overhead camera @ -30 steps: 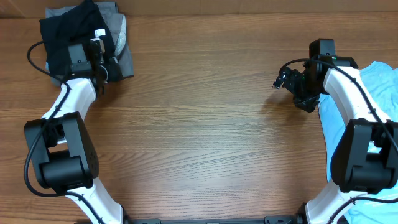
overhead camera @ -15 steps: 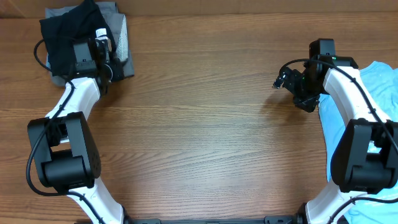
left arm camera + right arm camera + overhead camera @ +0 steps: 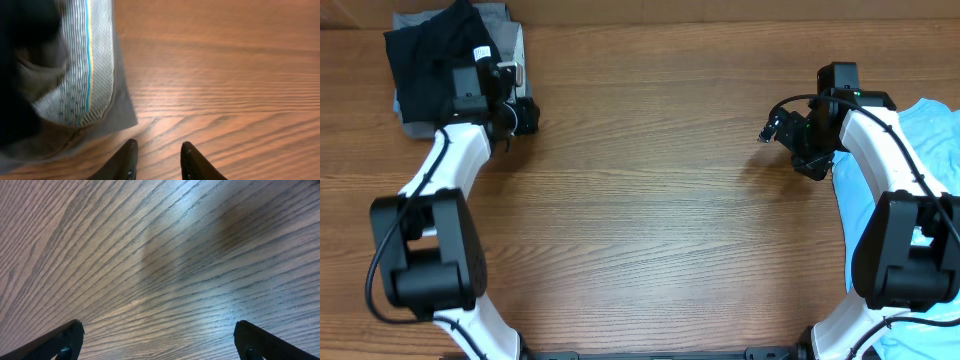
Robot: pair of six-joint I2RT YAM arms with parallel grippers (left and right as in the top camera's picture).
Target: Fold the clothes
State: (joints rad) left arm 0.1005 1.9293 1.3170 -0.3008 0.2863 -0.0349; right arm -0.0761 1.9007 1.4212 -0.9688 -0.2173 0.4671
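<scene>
The clothes lie in two places. A folded black T-shirt (image 3: 425,65) with a small white label (image 3: 480,52) rests on a grey garment (image 3: 513,45) at the table's far left corner. In the left wrist view the grey garment (image 3: 120,107) shows a striped inner band (image 3: 92,65). My left gripper (image 3: 523,113) hovers just off the pile's right edge over bare wood. It is narrowly open (image 3: 157,146), with nothing between its fingers. A light-blue T-shirt (image 3: 932,130) lies at the right edge. My right gripper (image 3: 770,128) stands wide open (image 3: 160,330) over bare wood.
The wooden table (image 3: 650,200) stretches between the two arms. Both arm bases stand at the near edge, left (image 3: 420,260) and right (image 3: 905,260). The light-blue shirt runs partly under the right arm.
My left gripper has slid right, off the grey garment, while its fingers narrowed. The right arm has not moved.
</scene>
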